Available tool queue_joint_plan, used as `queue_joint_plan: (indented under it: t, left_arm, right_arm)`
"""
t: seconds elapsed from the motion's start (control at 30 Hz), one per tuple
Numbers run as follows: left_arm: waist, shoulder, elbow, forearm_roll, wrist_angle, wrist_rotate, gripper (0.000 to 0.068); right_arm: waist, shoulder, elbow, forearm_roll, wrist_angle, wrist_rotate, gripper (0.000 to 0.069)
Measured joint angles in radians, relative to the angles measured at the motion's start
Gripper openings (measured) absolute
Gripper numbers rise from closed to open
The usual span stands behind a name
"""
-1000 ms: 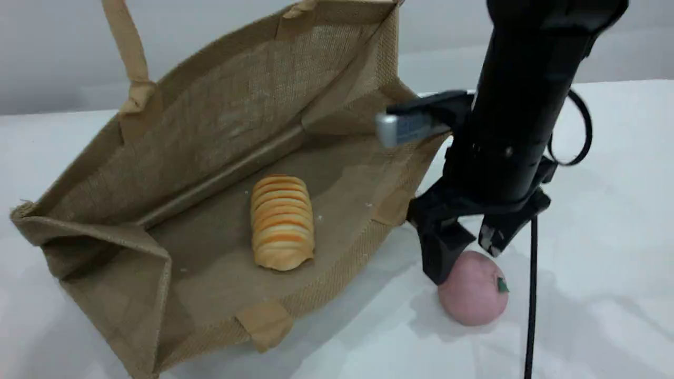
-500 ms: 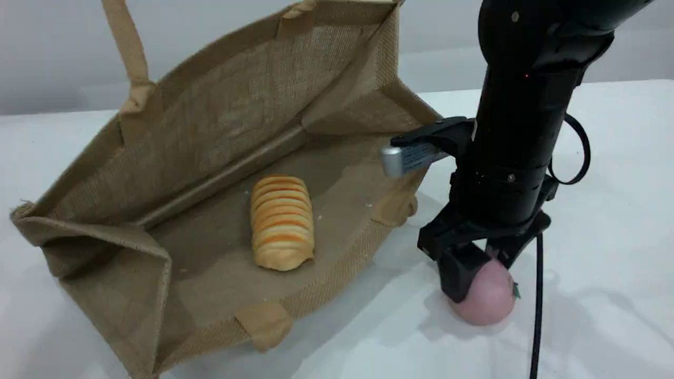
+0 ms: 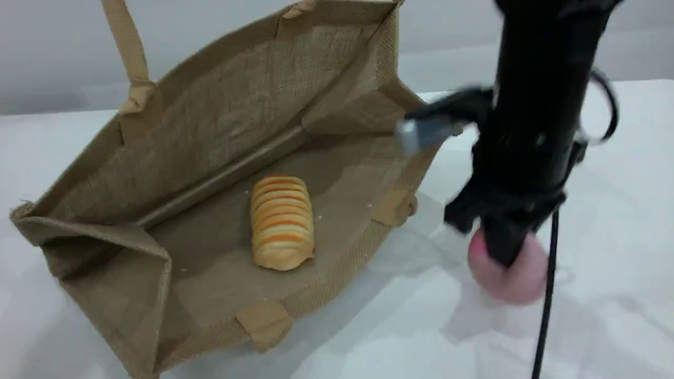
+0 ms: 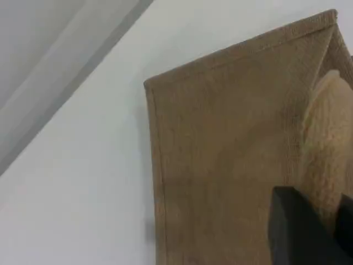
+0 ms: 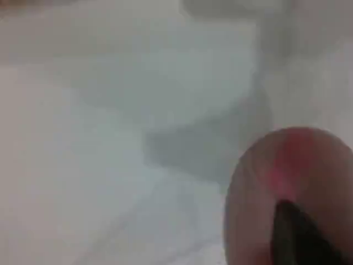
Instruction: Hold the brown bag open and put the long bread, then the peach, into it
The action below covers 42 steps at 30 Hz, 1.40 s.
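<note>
On the left lies the brown bag [image 3: 158, 158], mouth open, its handle [image 4: 325, 160] pinched by the left gripper [image 4: 309, 232] — the long bread [image 3: 281, 222] inside; rightward, the right gripper [image 3: 503, 247] clamps the peach [image 3: 518, 279] — above the table [image 3: 605, 326].

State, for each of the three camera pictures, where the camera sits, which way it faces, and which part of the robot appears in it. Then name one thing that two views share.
Scene view: fixed, looks down at a slant over the table at the brown bag holding the long bread; the right arm descends from the top edge, right gripper clamped on the peach.
Left wrist view: on the left arm, faces the bag's outer cloth; left gripper at the bottom edge.
Right wrist view: on the right arm, faces the table; a dark fingertip shows.
Shared: the peach, in scene and right wrist views.
</note>
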Motion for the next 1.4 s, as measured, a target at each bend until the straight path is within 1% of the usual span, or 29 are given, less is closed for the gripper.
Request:
queue_joint_plan:
  t: [0.13, 0.23, 0.33, 0.47, 0.53, 0.63, 0.77, 0.9, 0.97, 1.03, 1.13, 1.33, 1.4]
  left_arm:
    - [0.000, 0.000, 0.000, 0.000, 0.000, 0.000, 0.0093]
    - [0.000, 0.000, 0.000, 0.000, 0.000, 0.000, 0.0093]
    - [0.000, 0.000, 0.000, 0.000, 0.000, 0.000, 0.0093]
    - [0.000, 0.000, 0.000, 0.000, 0.000, 0.000, 0.0093]
    - [0.000, 0.000, 0.000, 0.000, 0.000, -0.001, 0.0093]
    - [0.000, 0.000, 0.000, 0.000, 0.000, -0.001, 0.0093]
    - [0.000, 0.000, 0.000, -0.001, 0.000, -0.001, 0.0093]
    - [0.000, 0.000, 0.000, -0.001, 0.000, -0.001, 0.0093]
    - [0.000, 0.000, 0.000, -0.001, 0.000, -0.001, 0.0093]
    - [0.000, 0.000, 0.000, -0.001, 0.000, -0.001, 0.0093]
    - [0.000, 0.000, 0.000, -0.001, 0.000, 0.000, 0.0093]
    - [0.000, 0.000, 0.000, -0.002, 0.000, 0.000, 0.0093]
    - [0.000, 0.000, 0.000, -0.002, 0.000, 0.000, 0.0093]
  right_arm:
    - [0.000, -0.100, 0.001, 0.011, 0.015, 0.013, 0.0027]
    - [0.000, -0.185, 0.009, 0.052, -0.007, 0.012, 0.0027]
    - [0.000, -0.275, 0.053, 0.108, -0.057, -0.018, 0.0027]
    - [0.001, -0.399, 0.155, 0.210, -0.161, -0.096, 0.0027]
    - [0.005, -0.454, 0.221, 0.278, -0.231, -0.161, 0.0027]
    - [0.036, -0.509, 0.313, 0.392, -0.350, -0.281, 0.0027]
    - [0.111, -0.498, 0.409, 0.551, -0.521, -0.469, 0.0027]
    - [0.194, -0.453, 0.419, 0.692, -0.692, -0.639, 0.0027]
    - [0.225, -0.427, 0.418, 0.741, -0.753, -0.683, 0.0028]
    - [0.248, -0.400, 0.417, 0.769, -0.807, -0.700, 0.0029]
    - [0.259, -0.361, 0.417, 0.797, -0.892, -0.688, 0.0029]
    - [0.291, -0.294, 0.399, 0.776, -1.024, -0.688, 0.0029]
    - [0.309, -0.268, 0.382, 0.755, -1.042, -0.688, 0.0029]
